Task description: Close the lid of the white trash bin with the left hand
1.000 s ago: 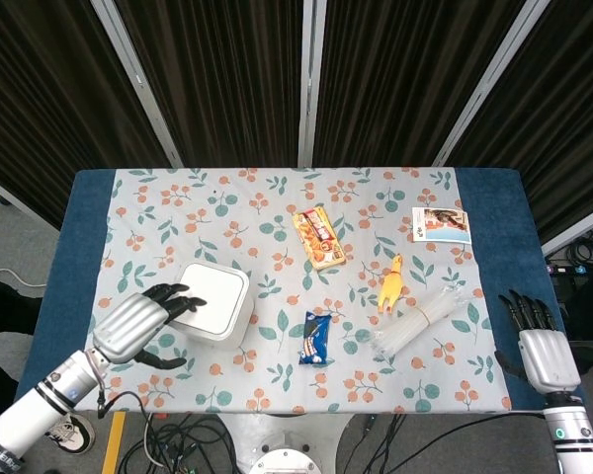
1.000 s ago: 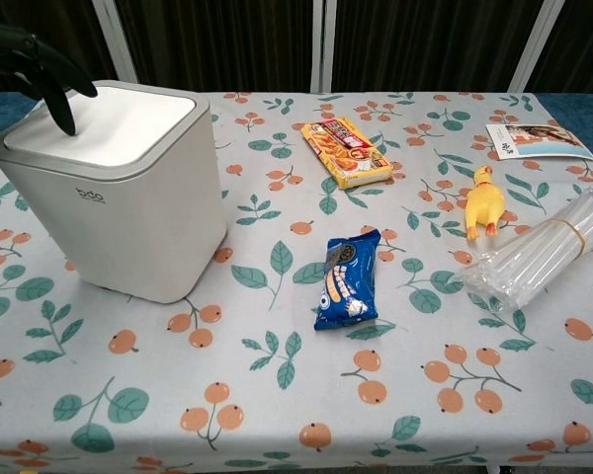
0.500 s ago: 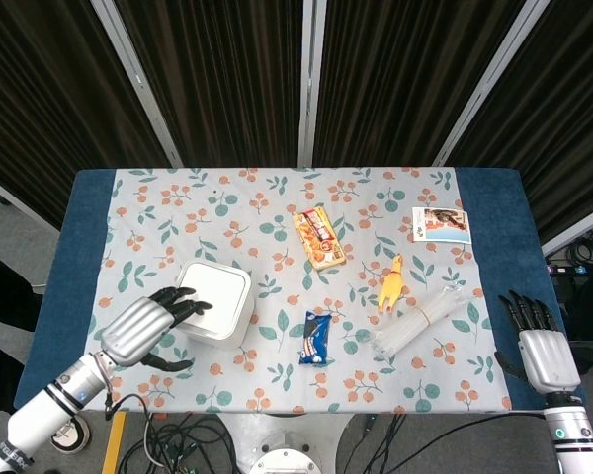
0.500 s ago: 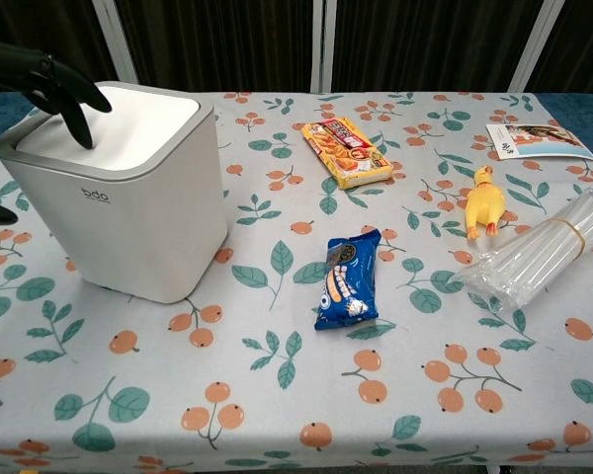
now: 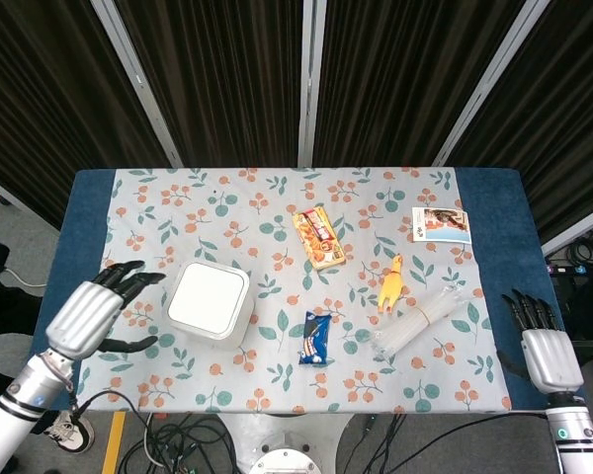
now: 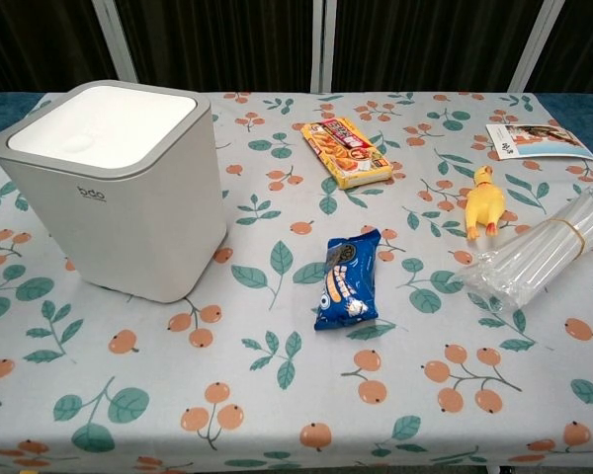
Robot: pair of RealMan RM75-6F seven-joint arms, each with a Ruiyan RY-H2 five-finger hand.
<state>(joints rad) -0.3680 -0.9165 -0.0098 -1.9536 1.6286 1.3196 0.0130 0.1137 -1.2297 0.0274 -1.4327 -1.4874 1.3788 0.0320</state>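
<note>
One white square plastic trash bin (image 5: 210,301) stands upright on the table's left side, its lid (image 6: 104,123) flat and closed. The left hand (image 5: 84,314) hovers beside it, fingers spread, empty. The right hand (image 5: 546,351) rests open, well apart.

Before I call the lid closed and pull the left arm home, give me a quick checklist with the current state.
1. White trash bin lid flat and flush in its rim: ok.
2. Left robot hand off the bin, fingers spread, holding nothing: ok.
3. Bin upright on the table: ok.
4. Blue snack packet apart from the bin: ok.
5. Right robot hand idle at the table edge: ok.
6. Lid latched: cannot tell.
</note>
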